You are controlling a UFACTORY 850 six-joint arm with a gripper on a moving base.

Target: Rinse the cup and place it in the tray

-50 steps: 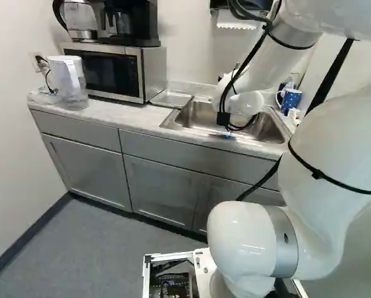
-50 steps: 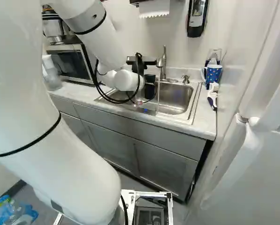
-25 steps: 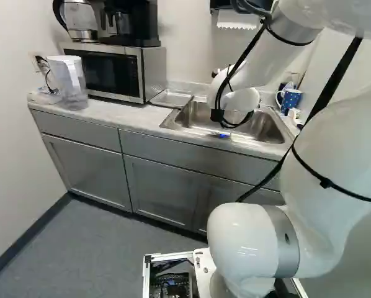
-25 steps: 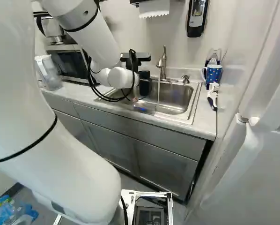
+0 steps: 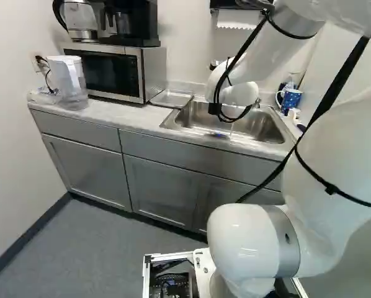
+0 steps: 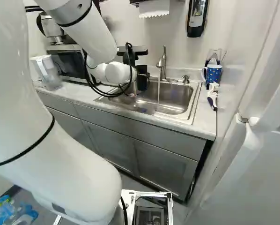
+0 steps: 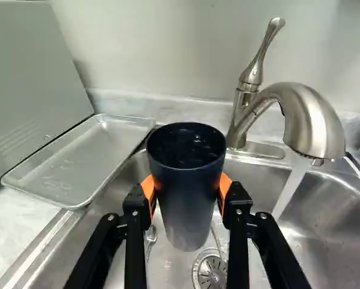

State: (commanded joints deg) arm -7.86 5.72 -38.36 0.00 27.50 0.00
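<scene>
Presently in the jaws: your dark cup [image 7: 189,211], upright over the sink [image 7: 324,238], orange pads [image 7: 224,188] pressing it from two sides; spacing is the cup's width.
Clock: read from the cup, 12 straight ahead of the jaws.
Faucet: head [image 7: 315,129] at 2 o'clock, stream [image 7: 290,188] running nearer 3, well apart from the cup.
Tray: at 10 o'clock, on the worktop [image 7: 17,235] between microwave [image 5: 111,69] and sink.
Rinse: glints inside hint at water; you can't confirm it's been rinsed. If it hasn't, go to 3 o'clock, mouth under the stream, rim below the faucet head.
Step in hand: probably the rinse, before the carry to the tray. Tip out any water over the sink first, then level up.
Path to the tray: lift until the base clears sink rim and tray lip, then ease toward 10; keep your wrist off the microwave's side.
Grip: wet walls may slip; go slowly, no extra squeeze.
Setting down: aim mid-tray, lower straight, feel the base sit flat, then open evenly and back off toward 6 o'clock.
</scene>
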